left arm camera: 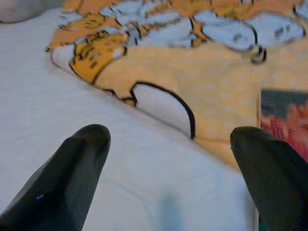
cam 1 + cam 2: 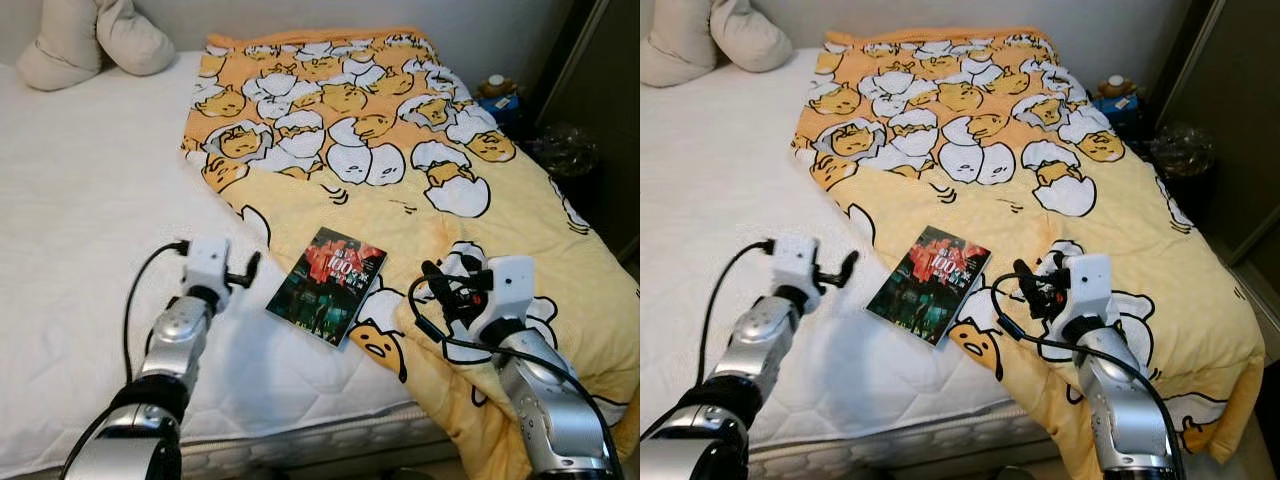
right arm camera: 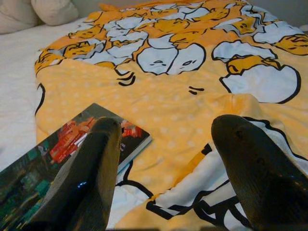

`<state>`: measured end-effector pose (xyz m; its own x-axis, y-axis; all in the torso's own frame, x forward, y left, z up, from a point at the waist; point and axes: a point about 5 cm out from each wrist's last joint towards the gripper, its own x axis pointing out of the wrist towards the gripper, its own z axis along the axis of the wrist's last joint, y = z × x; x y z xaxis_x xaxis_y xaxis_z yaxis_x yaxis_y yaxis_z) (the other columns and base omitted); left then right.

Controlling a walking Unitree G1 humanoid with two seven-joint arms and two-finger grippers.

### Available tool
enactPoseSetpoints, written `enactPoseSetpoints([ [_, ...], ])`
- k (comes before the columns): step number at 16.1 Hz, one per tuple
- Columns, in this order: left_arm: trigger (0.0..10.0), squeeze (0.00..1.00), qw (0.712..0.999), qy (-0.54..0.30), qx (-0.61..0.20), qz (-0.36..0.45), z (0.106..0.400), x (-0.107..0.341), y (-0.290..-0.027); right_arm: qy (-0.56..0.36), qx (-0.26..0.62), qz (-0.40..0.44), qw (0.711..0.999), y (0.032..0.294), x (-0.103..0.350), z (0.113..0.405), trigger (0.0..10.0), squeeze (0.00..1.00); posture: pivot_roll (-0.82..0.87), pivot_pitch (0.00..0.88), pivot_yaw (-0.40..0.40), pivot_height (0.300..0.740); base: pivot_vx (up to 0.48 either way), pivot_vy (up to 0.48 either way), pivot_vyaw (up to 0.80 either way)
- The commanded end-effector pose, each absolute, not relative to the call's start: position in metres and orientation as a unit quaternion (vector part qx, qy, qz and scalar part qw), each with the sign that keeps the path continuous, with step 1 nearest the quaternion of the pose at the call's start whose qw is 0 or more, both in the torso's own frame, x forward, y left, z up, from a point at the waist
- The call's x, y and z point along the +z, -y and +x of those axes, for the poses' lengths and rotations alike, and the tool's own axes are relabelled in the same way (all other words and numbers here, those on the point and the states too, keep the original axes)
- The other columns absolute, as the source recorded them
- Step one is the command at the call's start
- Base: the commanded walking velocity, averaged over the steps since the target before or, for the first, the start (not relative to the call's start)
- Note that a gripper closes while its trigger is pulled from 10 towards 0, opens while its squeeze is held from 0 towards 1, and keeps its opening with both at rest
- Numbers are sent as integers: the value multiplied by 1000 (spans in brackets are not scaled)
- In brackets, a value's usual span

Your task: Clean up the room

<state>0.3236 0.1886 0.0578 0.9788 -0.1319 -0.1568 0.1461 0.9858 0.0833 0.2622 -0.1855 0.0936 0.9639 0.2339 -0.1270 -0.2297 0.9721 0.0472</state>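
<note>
A dark book with a red and green cover lies on the bed, half on the white mattress and half on the yellow egg-print blanket. My left gripper hovers open over the mattress just left of the book. In the left wrist view its fingertips frame the blanket's edge, with the book off to one side. My right gripper stands open over the blanket to the right of the book. The right wrist view has the book behind one finger.
Two beige pillows lie at the head of the bed. Beyond the bed's right side stand a small blue item and a dark bin on the floor. A dark door or cabinet rises on the right.
</note>
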Motion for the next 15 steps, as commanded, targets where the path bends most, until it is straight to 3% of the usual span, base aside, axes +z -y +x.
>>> enactPoseSetpoints([
  [1, 10000, 0, 996, -53, -73, 26, 328, 68, -189, -60, 117, 18, 991, 185, 96, 262, 10000, 0, -105, 0, 58, 740, 0, 0, 0],
  [7, 10000, 0, 995, -47, -77, 46, 351, 89, -184, -41, 116, 7, 992, 194, 106, 263, 10000, 0, -133, 0, 57, 740, 0, 0, 0],
  [10, 10000, 0, 992, -14, -126, 1, 367, 116, -172, -27, 96, 23, 995, 207, 120, 258, 10000, 0, -164, 0, 42, 740, 0, 0, 0],
  [12, 10000, 0, 989, -5, -144, 31, 367, 119, -162, -29, 102, 8, 994, 212, 118, 258, 10000, 0, -151, 0, 53, 740, 0, 0, 0],
  [13, 10000, 0, 984, 6, -168, 62, 365, 121, -158, -5, 87, 50, 995, 212, 125, 262, 10000, 0, -135, 6, 55, 740, 0, 0, 0],
  [15, 10000, 0, 985, 17, -173, 25, 362, 127, -166, 9, 81, 77, 994, 209, 131, 263, 10000, 0, -121, 27, 61, 740, 0, 0, 0],
])
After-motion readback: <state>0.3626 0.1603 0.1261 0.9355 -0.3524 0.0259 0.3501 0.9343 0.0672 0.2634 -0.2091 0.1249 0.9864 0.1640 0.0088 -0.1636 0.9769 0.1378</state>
